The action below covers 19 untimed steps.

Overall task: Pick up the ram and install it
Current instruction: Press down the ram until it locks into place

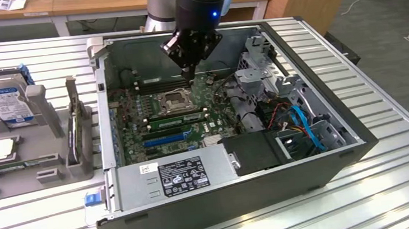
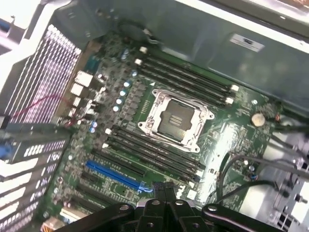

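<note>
- Where the ribbed silver metal counter (image 1: 388, 147) comes nearest in the exterior view, an open black computer tower case (image 1: 221, 208) lies on its side. A grey power-supply box with a black-and-white label (image 1: 173, 176) sits at its front edge.
- Just behind that box, a long blue plastic expansion slot (image 1: 165, 138) runs across the green motherboard (image 1: 133, 121).
- The ram, a long thin green circuit-board stick (image 1: 178, 117), lies along the black memory slots between the blue slot and the square silver processor socket (image 1: 173, 99). I cannot tell whether it is pressed fully home.
- Beyond the socket, the black hand (image 1: 187, 74) hangs over the board, apart from the ram. Its fingers are pressed together with nothing between them, as the wrist view (image 2: 164, 193) also shows.
- Off to the exterior view's left, a grey plastic holder (image 1: 14, 166) stands on the counter, and at its far end a silver hard drive with a blue-and-white label (image 1: 4, 100) leans upright.
</note>
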Motion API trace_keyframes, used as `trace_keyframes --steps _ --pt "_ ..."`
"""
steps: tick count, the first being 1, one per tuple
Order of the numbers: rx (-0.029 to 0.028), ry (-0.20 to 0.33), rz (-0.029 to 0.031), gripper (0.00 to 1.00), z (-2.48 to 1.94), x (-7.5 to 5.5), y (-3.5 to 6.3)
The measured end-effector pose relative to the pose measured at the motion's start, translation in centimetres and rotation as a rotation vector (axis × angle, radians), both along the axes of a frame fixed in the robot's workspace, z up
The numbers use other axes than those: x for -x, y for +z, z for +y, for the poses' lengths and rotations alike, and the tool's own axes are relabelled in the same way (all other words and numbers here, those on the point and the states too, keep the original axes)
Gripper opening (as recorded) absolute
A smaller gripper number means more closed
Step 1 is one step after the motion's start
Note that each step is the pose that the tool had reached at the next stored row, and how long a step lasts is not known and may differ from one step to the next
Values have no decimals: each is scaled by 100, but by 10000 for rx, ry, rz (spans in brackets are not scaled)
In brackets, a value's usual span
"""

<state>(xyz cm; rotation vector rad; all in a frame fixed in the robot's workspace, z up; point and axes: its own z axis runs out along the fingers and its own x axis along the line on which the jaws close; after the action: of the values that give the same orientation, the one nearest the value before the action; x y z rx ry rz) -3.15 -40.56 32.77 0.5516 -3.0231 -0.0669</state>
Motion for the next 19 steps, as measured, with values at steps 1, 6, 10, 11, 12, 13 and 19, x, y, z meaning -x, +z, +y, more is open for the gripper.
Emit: trace_keyframes --steps 1,6,10,11,12,13,19 --pt "0 -180 0 11 0 0 0" --pt "-1 -1089 0 11 0 0 -4" --pt "0 -1826 0 11 0 0 -5" --pt "0 -2004 0 11 0 0 -6" --pt "0 -2185 0 11 0 0 -6" --pt "0 -2364 0 11 0 0 -7" --pt "0 -3455 0 11 0 0 -10"
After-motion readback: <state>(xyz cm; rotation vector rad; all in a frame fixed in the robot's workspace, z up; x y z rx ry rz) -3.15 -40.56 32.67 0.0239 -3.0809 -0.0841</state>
